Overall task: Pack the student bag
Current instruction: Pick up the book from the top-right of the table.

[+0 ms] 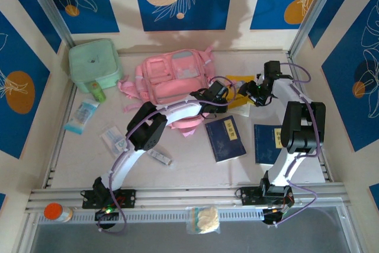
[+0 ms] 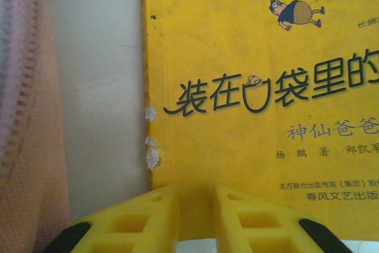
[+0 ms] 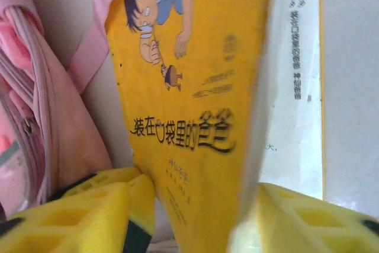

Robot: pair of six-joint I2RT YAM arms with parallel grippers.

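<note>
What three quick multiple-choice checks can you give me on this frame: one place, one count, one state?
1. Where does the green case sit? A) back left corner B) front right corner C) near edge, middle
2. How many blue books lie flat? A) one B) two C) four
3. The right pincer is: A) shut on a pen B) open, with the yellow book cover between its fingers C) shut on nothing

Answers:
1 A, the top view shows it in the back left.
2 B, two lie side by side, right of centre.
3 B, the right wrist view shows the fingers spread either side of the raised cover.
</note>
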